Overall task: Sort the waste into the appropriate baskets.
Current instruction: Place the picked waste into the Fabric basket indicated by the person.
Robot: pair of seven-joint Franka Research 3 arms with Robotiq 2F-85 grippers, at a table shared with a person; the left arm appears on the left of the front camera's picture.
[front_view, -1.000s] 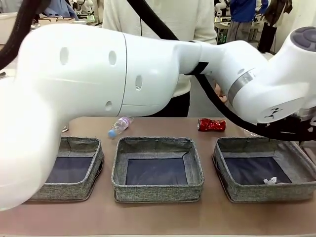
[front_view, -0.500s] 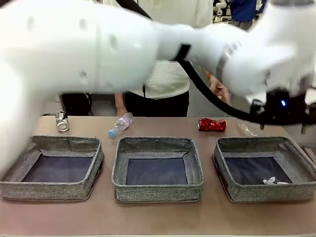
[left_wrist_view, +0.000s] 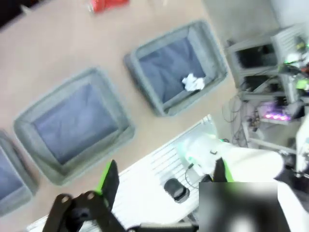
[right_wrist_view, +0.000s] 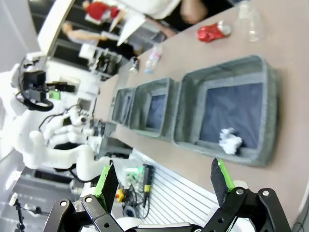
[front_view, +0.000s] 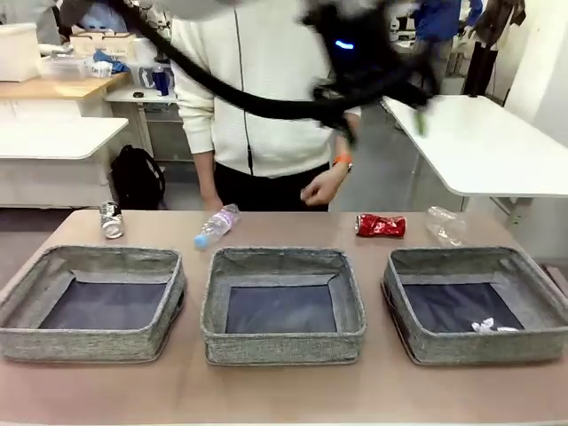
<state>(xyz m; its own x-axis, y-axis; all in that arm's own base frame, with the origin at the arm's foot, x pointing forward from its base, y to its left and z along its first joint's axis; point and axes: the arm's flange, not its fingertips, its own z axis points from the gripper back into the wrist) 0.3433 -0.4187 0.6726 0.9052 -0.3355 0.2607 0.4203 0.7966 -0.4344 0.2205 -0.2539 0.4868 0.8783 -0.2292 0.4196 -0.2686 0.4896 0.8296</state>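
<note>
Surface: flat tan table [front_view: 373,390], matte, running across the lower half of the front view. Beyond it are white worktables [front_view: 479,146] at upper right and upper left, with a black backpack [front_view: 138,177] on the floor at upper left. A person in a white zip top [front_view: 257,98] stands at the far edge, upper centre, with one hand [front_view: 321,188] hanging loose above the tabletop.

Baskets: three low rectangular bins of grey woven fabric with soft walls and dark flat bases, in a row across the lower frame.
- Left basket [front_view: 89,346]: nothing seen inside.
- Middle basket [front_view: 282,348]: nothing seen inside.
- Right basket [front_view: 479,348]: small white crumpled scrap [front_view: 486,326] on the base, near the front wall.

Waste on the bare table behind the baskets, left to right, all lying down and well apart:
- Dark drink can [front_view: 111,219], behind the left basket.
- Clear plastic bottle with pink label and blue cap [front_view: 217,224], tilted, cap toward lower left.
- Red drink can [front_view: 381,224], crushed.
- Clear label-less bottle [front_view: 445,224], behind the right basket.

Left gripper [left_wrist_view: 164,175]: fingers spread wide at the bottom edge of its wrist view, nothing between them, high over the baskets.

Right gripper [right_wrist_view: 163,179]: fingers likewise wide apart and holding nothing, with the right basket at centre right of its wrist view.
</note>
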